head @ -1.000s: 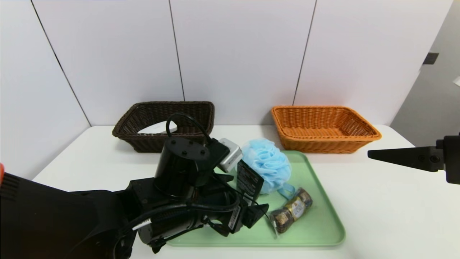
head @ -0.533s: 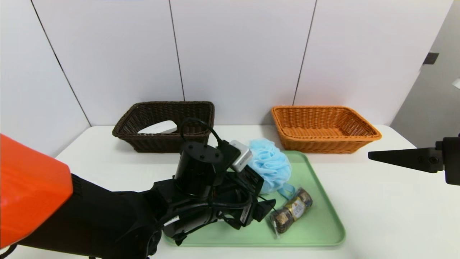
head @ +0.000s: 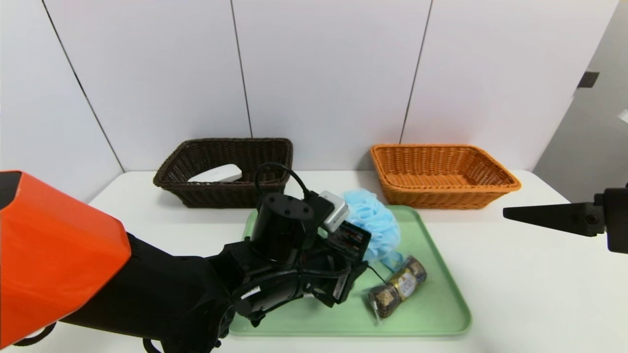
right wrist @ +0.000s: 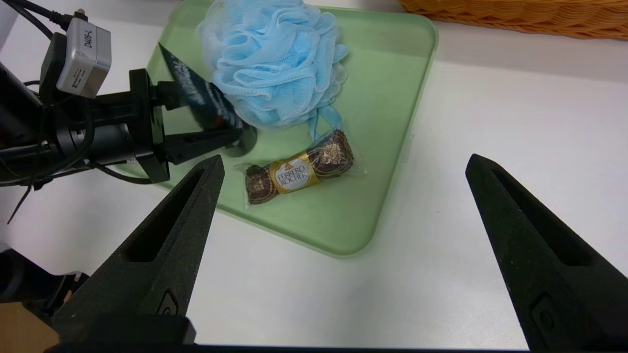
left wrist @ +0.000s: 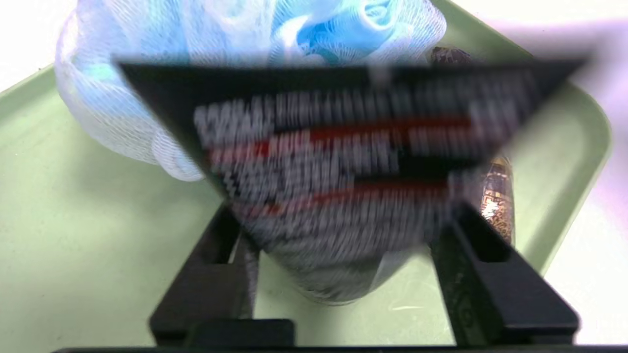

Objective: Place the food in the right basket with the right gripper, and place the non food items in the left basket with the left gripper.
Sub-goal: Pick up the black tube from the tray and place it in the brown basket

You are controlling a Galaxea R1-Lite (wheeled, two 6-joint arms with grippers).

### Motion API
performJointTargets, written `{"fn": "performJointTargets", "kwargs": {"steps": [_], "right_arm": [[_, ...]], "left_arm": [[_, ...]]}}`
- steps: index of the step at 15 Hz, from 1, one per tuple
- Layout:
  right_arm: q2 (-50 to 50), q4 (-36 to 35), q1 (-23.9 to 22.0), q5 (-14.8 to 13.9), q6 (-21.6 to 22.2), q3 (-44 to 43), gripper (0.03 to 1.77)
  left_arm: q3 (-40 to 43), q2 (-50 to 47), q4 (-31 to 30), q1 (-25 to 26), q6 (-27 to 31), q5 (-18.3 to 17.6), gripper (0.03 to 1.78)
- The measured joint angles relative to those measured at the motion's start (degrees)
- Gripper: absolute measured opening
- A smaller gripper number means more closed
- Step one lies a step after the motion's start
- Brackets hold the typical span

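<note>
A black tube [head: 349, 239] with red and white print stands tilted on the green tray [head: 431, 314], against a blue bath puff [head: 375, 228]. My left gripper [head: 355, 267] is shut on the tube; in the left wrist view the tube [left wrist: 338, 162] fills the gap and both fingers press its sides. A pack of Ferrero Rocher chocolates [right wrist: 299, 174] lies on the tray beside them. The dark brown left basket [head: 221, 196] holds a white object [head: 216, 174]. The orange right basket [head: 441, 198] stands at the back right. My right gripper [right wrist: 343, 162] hangs open over the table, right of the tray.
The tray lies mid-table in front of both baskets. My left arm, with its orange shell [head: 54, 255], covers the table's front left. White wall panels stand close behind the baskets. Bare white tabletop [head: 530, 294] lies right of the tray.
My left arm has pushed forward and right over the tray, and its jaws have closed in on the black tube, which has tipped over more. The right gripper has stayed put.
</note>
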Motion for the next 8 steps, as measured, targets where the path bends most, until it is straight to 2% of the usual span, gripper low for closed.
{"fn": "performJointTargets", "kwargs": {"steps": [4, 8], "right_arm": [[-0.3, 0.1, 0.0, 0.0, 0.0, 0.0, 1.7], [-0.7, -0.1, 0.0, 0.3, 0.0, 0.3, 1.7]], "left_arm": [[0.2, -1.8, 0.4, 0.0, 0.0, 1.1, 0.68], [0.3, -4.4, 2.6, 0.1, 0.0, 1.7, 0.67]]}}
